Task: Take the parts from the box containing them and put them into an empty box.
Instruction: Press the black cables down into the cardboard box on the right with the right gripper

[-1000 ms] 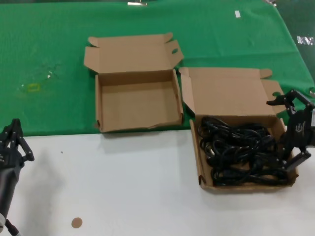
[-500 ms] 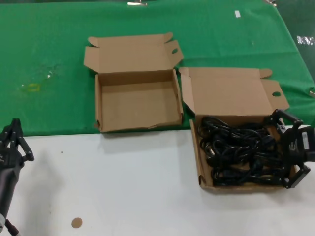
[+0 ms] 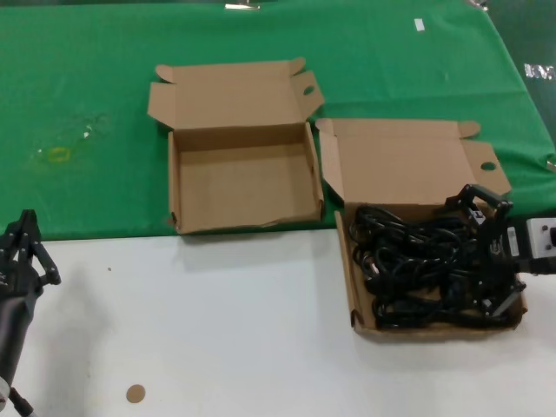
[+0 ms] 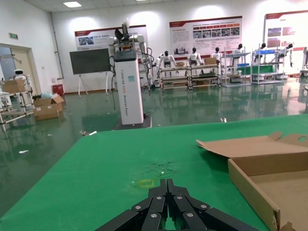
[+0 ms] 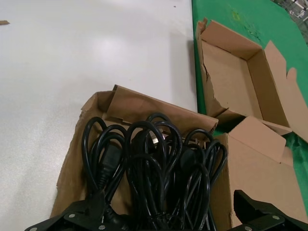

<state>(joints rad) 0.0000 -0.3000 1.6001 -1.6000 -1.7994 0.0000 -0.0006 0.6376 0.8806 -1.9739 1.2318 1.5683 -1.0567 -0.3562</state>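
Observation:
The black power cords (image 3: 417, 265) lie coiled in the right-hand brown box (image 3: 434, 333), the one with a straight front wall and a round hole in its lid wing. My right gripper (image 3: 473, 259) is open and low over the right part of the cords. In the right wrist view its fingers (image 5: 77, 216) stand wide apart on either side of the cord pile (image 5: 149, 173). The empty box (image 3: 243, 178) with the wavy front wall sits to the left on the green cloth; it also shows in the right wrist view (image 5: 226, 77). My left gripper (image 3: 26, 248) is shut and parked at the near left.
The boxes straddle the edge between the green cloth (image 3: 87, 87) and the white table (image 3: 217, 330). A small brown disc (image 3: 135, 393) lies on the white table near the front. The left wrist view shows the shut left gripper (image 4: 166, 185) and the empty box's wall (image 4: 252, 190).
My right gripper has moved left, from the box's right edge in over the cords, and has come lower. The left arm has not moved.

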